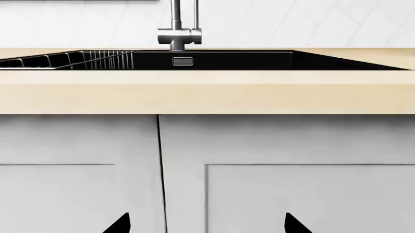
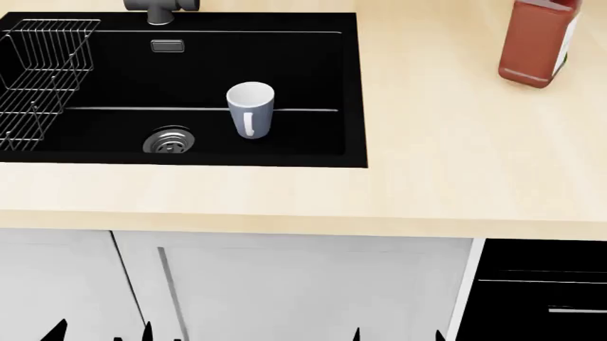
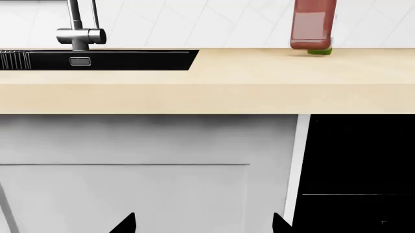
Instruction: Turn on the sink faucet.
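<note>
The sink faucet (image 1: 178, 36) stands at the back rim of the sink (image 1: 259, 60), with a steel tubular spout and a thin upright lever beside it. In the head view only its steel body (image 2: 161, 8) shows, at the top edge above the black sink (image 2: 303, 64). It also shows in the right wrist view (image 3: 79, 35). My left gripper (image 1: 207, 224) is open and empty, low in front of the white cabinet doors. My right gripper (image 3: 203, 224) is open and empty, also below the counter. Both are far from the faucet. Their tips show in the head view: left gripper (image 2: 99, 334), right gripper (image 2: 399, 335).
A grey mug (image 2: 250, 106) stands in the basin near the drain strainer (image 2: 169, 141). A wire rack (image 2: 38, 71) fills the sink's left end. A red bottle (image 2: 539, 39) stands on the wooden counter (image 2: 427, 185) at the right. A black unit (image 2: 541, 284) is beside the white doors.
</note>
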You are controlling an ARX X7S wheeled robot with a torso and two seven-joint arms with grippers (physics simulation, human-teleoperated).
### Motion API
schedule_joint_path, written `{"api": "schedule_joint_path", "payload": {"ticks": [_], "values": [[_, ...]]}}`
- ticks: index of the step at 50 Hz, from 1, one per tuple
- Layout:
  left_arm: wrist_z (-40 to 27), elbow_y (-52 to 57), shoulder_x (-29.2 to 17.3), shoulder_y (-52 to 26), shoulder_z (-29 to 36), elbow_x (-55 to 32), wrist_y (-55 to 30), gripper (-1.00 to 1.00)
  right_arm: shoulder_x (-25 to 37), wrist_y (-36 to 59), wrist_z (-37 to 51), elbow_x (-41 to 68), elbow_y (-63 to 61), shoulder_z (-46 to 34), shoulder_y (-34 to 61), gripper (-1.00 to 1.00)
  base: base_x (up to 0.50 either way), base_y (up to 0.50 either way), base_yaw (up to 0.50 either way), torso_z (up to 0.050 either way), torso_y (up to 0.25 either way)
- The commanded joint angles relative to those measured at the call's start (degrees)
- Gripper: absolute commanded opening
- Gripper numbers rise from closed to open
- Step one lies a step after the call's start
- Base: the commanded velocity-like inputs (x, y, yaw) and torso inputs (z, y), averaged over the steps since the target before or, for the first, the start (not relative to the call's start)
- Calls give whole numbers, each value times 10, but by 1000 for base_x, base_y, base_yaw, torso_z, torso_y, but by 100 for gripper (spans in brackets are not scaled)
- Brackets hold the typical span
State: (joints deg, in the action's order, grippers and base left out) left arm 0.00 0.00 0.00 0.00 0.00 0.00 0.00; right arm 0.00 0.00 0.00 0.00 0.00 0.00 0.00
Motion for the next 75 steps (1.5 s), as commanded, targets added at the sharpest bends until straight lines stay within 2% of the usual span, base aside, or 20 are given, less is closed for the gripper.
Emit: {"api": "schedule_joint_path", "payload": {"ticks": [1,20,25,34,39,49,56,61,63,66,69,72,75], "values": [[-11,2,-9,0,10,-9,-1,100,9,2,11,11,-1,-10,0,100,0,0,0,0,0],[-49,2,-35,-3,42,-26,-12,100,35,4,39,38,-3,-42,1,100,0,0,0,0,0],[-43,11,-50,7,55,-17,29,100,41,6,44,35,-6,-50,1,100,0,0,0,0,0],[-53,154,-74,44,54,-13,-12,100,62,67,53,42,-127,-52,-23,100,0,0,0,50,62],[-55,254,-90,46,38,-27,-84,100,78,149,51,69,-233,-44,-27,100,0,0,0,50,58],[-53,463,-123,-34,-8,-96,-325,100,120,369,70,94,-428,-26,44,100,0,0,0,50,57],[-58,543,-147,-130,-43,-138,-473,100,148,567,76,134,-554,6,163,100,0,0,0,50,56],[-59,570,-156,-206,-71,-174,-564,100,163,670,79,152,-589,8,252,100,0,58,0,50,57],[-62,586,-160,-237,-81,-189,-606,100,156,680,77,162,-592,16,258,100,0,500,0,50,57],[-63,586,-166,-233,-85,-190,-598,100,155,689,81,176,-597,23,263,100,0,500,0,50,57],[-68,594,-170,-253,-93,-205,-627,100,161,695,96,197,-599,26,272,100,0,500,0,50,57],[-71,586,-173,-242,-89,-200,-607,100,169,694,114,213,-597,22,273,100,0,500,0,50,57],[-76,593,-177,-264,-93,-213,-635,100,178,703,133,240,-599,25,285,100,0,500,0,50,56]]}}
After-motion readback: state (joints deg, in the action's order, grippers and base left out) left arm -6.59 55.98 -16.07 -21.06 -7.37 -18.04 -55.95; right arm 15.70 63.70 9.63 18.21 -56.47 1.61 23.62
